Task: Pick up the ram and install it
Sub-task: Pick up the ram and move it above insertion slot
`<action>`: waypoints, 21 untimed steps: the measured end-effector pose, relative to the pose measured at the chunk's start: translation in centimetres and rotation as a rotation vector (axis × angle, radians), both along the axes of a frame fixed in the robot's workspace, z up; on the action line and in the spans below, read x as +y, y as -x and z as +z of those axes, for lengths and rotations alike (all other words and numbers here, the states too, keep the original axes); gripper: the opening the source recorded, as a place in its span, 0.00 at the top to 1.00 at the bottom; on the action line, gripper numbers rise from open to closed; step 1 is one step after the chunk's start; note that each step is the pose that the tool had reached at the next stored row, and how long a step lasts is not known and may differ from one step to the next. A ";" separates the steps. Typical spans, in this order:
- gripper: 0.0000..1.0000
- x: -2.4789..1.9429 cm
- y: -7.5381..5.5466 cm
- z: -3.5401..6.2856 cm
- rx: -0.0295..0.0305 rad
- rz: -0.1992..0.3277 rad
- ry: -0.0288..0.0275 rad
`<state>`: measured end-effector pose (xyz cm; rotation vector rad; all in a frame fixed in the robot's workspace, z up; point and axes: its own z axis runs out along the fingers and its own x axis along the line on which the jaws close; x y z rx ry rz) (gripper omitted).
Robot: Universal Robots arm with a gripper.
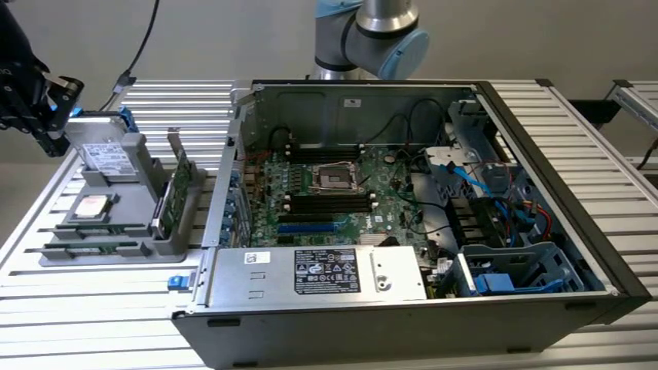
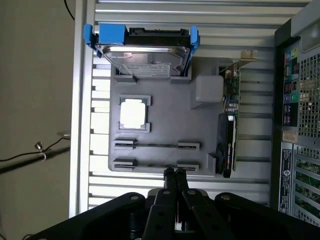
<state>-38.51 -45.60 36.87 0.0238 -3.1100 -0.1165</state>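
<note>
Two thin green ram sticks stand on edge in the slots of a grey holder tray [image 2: 160,115]. One ram stick [image 2: 156,146] lies further from my fingers, and the other ram stick [image 2: 150,163] lies just ahead of them. In the exterior view the ram [image 1: 95,248] sits at the tray's near end. My gripper [image 2: 174,173] hovers above the tray edge beside the closer stick, shut, with nothing between its fingers. In the exterior view my gripper [image 1: 52,142] hangs at the far left, above the tray's back end.
The tray also carries a hard drive [image 2: 145,52] in blue rails, a silver processor chip [image 2: 133,113] and a tall green expansion card [image 2: 230,125]. The open computer case [image 1: 411,308] stands to the exterior view's right, its motherboard [image 1: 319,193] exposed with dark memory slots [image 1: 327,203].
</note>
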 end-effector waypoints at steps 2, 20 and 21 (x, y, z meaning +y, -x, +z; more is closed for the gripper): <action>0.90 0.00 0.0 0.00 0.0000 0.000 0.0000; 0.90 -0.02 0.1 -0.11 0.0000 0.180 0.0004; 0.90 -0.01 0.1 -0.12 0.0000 0.199 0.0004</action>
